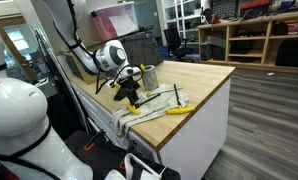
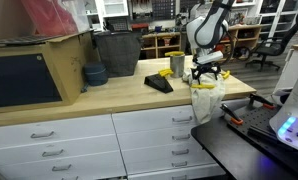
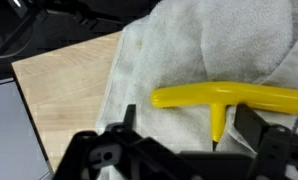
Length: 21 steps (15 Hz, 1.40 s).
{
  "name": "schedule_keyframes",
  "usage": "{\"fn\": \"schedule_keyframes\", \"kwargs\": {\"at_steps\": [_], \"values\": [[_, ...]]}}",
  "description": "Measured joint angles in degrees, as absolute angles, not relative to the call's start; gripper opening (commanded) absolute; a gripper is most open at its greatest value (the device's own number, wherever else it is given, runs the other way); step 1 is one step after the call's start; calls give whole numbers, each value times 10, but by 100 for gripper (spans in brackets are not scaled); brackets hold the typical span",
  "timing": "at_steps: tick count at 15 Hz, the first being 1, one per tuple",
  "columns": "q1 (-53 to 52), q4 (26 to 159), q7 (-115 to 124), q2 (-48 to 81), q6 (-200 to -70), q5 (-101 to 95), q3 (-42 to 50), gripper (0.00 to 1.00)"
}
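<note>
In the wrist view the T-handle tool is bright, plain yellow against an off-white towel with soft grey shading in its folds. The table, at 9 o'clock from the towel, is pale honey wood with a faint grain. The pincer, at 6 o'clock in that view, is matt black. In an exterior view the drawers are white, the bowl dark blue, the bin black and the box cardboard brown.
</note>
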State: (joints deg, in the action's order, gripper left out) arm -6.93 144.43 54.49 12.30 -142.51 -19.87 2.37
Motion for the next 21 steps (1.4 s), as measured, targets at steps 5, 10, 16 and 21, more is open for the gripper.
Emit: {"fn": "schedule_keyframes", "kwargs": {"at_steps": [5,10,16,21], "values": [[-69,1443,545,123,-1433,-199,28,100],[-69,1444,544,127,-1431,-199,28,100],[-70,1436,544,129,-1394,-218,28,100],[-76,1423,545,143,-1379,-250,28,100]]}}
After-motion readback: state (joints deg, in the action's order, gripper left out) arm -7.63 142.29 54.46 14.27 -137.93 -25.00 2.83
